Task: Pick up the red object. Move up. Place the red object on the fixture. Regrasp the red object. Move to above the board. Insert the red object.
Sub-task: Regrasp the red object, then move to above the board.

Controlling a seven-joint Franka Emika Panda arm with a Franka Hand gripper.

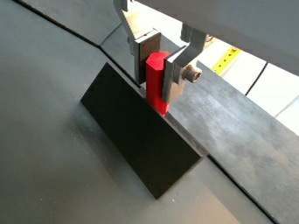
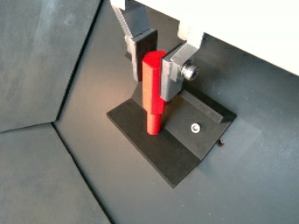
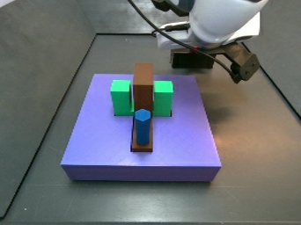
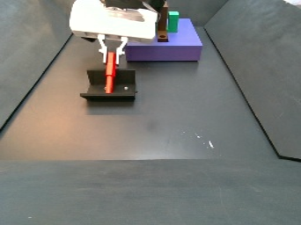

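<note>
Item: red object [image 2: 153,92], a short rigid peg, judged light, smooth and liable to slip. It is seen tilted on the fixture [image 2: 176,144], clamped near its upper end between the fingers [image 2: 177,70] of the gripper [image 4: 112,51]. A hold at mid-length is advised. Beyond: the board [image 3: 147,145], well apart.

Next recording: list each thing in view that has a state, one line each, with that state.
pincer: over the fixture, shut on the red object's upper end.
red object: tilted, held, lower end on the fixture.
fixture: on the floor, apart from the board, bearing the red object.
board: flat on the floor, carrying blocks.
blue peg: standing upright on the board.
brown bar: between the green blocks.
</note>
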